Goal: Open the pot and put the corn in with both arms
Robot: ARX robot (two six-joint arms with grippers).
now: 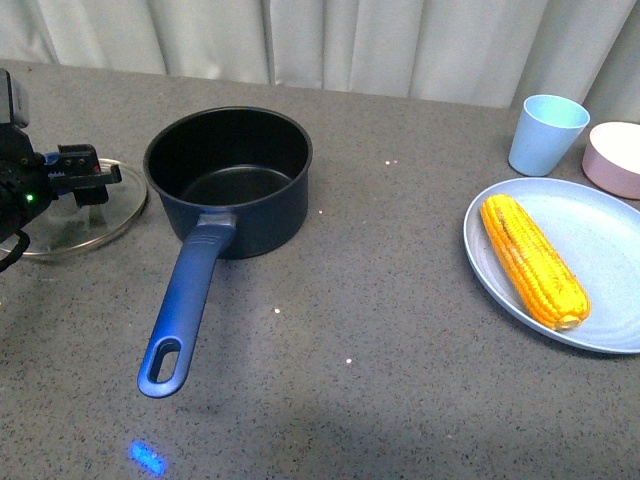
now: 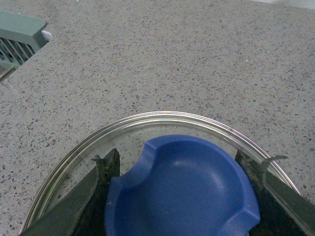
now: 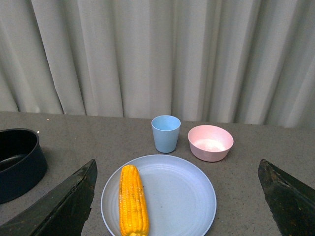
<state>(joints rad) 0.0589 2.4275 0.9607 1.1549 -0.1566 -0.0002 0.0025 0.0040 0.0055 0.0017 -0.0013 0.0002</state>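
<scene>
Our left claw [image 2: 179, 160] straddles the blue knob [image 2: 182, 191] of the glass lid [image 1: 110, 225], which lies by the left edge of the tabletop [image 1: 350, 400]; we cannot tell whether it grips. Our right claw [image 3: 177, 162] gapes wide, holding nothing. The pot [image 1: 265, 222] stands uncovered just beside the lid. The corn [image 1: 532, 260] lies on a light-blue plate [image 1: 610, 240] by the right edge.

A glass lid [image 1: 90, 225] is lying flat on the speckled grey counter [image 1: 400, 330]. Well apart from it, a pale blue plate [image 1: 610, 240] is sitting there, with a blue cup [image 1: 545, 135] and a pink bowl [image 1: 615, 160] standing just behind it.
</scene>
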